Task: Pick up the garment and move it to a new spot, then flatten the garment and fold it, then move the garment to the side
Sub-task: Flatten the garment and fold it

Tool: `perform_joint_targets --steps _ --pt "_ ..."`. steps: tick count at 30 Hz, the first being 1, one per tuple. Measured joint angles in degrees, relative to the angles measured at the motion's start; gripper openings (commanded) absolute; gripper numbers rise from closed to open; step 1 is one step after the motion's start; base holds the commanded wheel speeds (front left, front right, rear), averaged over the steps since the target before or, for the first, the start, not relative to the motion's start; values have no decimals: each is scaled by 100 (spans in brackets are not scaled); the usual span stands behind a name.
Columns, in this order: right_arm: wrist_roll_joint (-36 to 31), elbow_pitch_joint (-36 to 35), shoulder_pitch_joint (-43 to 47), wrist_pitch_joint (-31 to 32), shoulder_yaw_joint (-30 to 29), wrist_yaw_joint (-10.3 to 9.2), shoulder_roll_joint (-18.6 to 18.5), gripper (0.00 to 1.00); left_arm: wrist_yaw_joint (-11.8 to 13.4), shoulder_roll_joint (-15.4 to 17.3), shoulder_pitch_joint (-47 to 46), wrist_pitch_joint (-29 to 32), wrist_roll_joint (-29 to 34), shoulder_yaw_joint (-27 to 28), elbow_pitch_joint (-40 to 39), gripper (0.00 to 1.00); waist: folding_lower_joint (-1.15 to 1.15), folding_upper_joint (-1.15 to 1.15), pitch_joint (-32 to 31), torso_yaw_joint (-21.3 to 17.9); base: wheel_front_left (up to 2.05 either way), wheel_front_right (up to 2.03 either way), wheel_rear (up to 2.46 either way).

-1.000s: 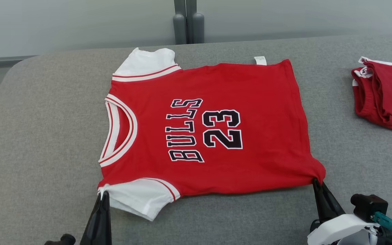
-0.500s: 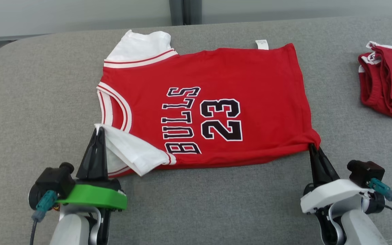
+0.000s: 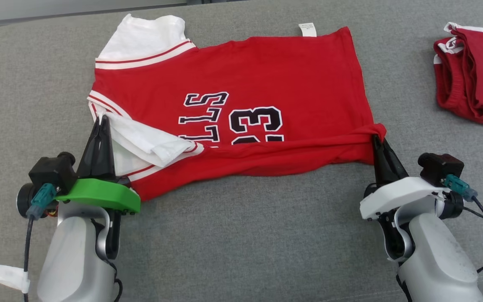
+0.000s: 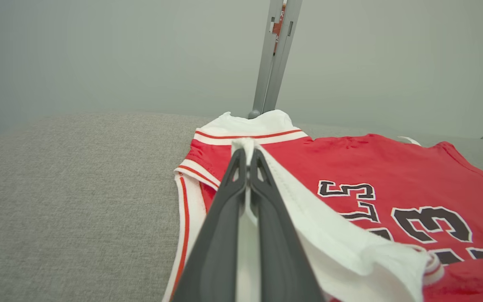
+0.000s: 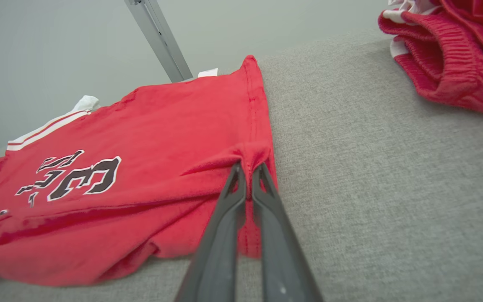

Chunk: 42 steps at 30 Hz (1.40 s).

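My left claw [image 3: 102, 121] was pinched shut on the near white sleeve [image 3: 149, 142] of the red shirt [image 3: 275, 71]. The cloth was caught right at the tips of its two dark fingers [image 4: 220, 239], and the sleeve lay turned in over the chest, beside the black lettering. My right claw [image 3: 377, 140] was closed just as tight on the shirt's near hem corner, which bunched into a small knot of red cloth there. Between the two claws the near edge of the shirt was lifted off the grey padded surface [image 3: 245, 235] and doubled over onto itself (so the number showed only its upper part from my head). The far half lay flat on that surface in front of me, with the other white sleeve [image 3: 141, 37] spread at the far left and a small white label [image 3: 307, 29] poking out past the far edge. A heap of red shorts [image 3: 476, 71] sat well apart at the right.
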Motion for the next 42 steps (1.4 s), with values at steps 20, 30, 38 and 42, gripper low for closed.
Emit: perform_joint_targets --steps 20,30,38,42 --pt "247 933 -1351 -26 368 0 2 100 63 -10 -692 0 321 544 523 100 0 0 336 -71 0 0 0" --pt "-45 80 -887 -32 -112 0 4 100 11 -40 -382 0 315 519 108 100 0 0 121 27 0 0 0" --pt "-521 -652 15 -32 -361 0 3 100 -12 -4 338 0 168 559 -205 100 0 0 -201 116 0 0 0" --pt "-584 -881 451 -32 -386 0 3 100 -13 109 754 177 36 361 -59 100 0 0 -372 170 0 0 0"
